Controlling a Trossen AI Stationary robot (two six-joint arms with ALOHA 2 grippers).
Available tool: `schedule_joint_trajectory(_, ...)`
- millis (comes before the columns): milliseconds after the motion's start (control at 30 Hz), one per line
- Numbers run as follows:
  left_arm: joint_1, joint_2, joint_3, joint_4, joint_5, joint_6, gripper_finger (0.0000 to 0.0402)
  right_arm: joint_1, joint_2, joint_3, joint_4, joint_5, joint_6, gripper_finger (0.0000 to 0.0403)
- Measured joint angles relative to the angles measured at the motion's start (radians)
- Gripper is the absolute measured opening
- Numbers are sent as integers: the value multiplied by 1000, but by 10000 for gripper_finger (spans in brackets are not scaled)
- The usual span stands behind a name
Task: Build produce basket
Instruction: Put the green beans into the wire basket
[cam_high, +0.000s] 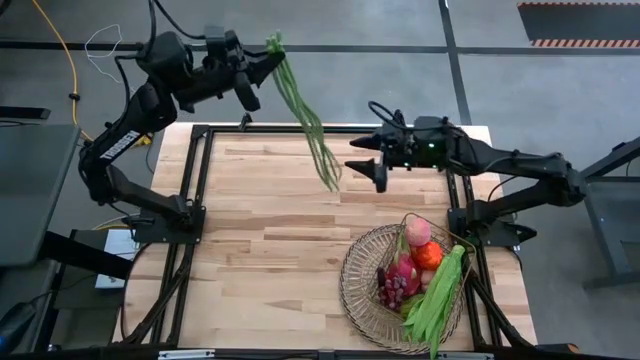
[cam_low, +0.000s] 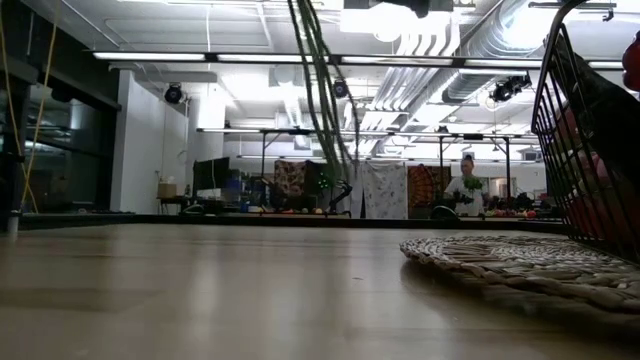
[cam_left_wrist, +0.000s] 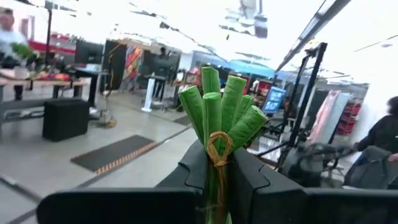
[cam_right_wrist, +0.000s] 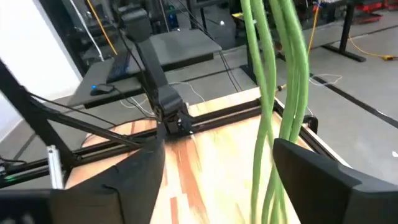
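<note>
The basket (cam_high: 362, 290), cut off at the low view's edge, holds fruit and a bean bunch (cam_high: 440, 292). The right gripper (cam_high: 364, 166) is spread wide just short of the hanging green beans (cam_high: 308, 115). The left gripper (cam_high: 262, 62) pinches their tied top.

the long green bean bunch (cam_high: 305, 110) hangs from the left gripper (cam_high: 268, 48) above the table's (cam_high: 260, 240) far edge, its free end just left of the right gripper (cam_high: 362, 165). the round tan lattice basket (cam_high: 356, 290) sits at the near right, holding the pink dragon fruit (cam_high: 403, 270), peach (cam_high: 418, 231) and another green bean bunch (cam_high: 440, 292).
</note>
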Motion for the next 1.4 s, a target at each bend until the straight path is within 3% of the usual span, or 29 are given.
schedule_joint_trajectory(333,-32,93,136,2,65,-4,19,-25,143,7,118,54,14,302)
schedule_joint_trajectory(1000,-66,142,146,26,99,-5,21,-30,452,7,566,81,113,302)
schedule_joint_trajectory(1400,-76,142,146,55,99,11,20,-30,459,7,581,51,85,302)
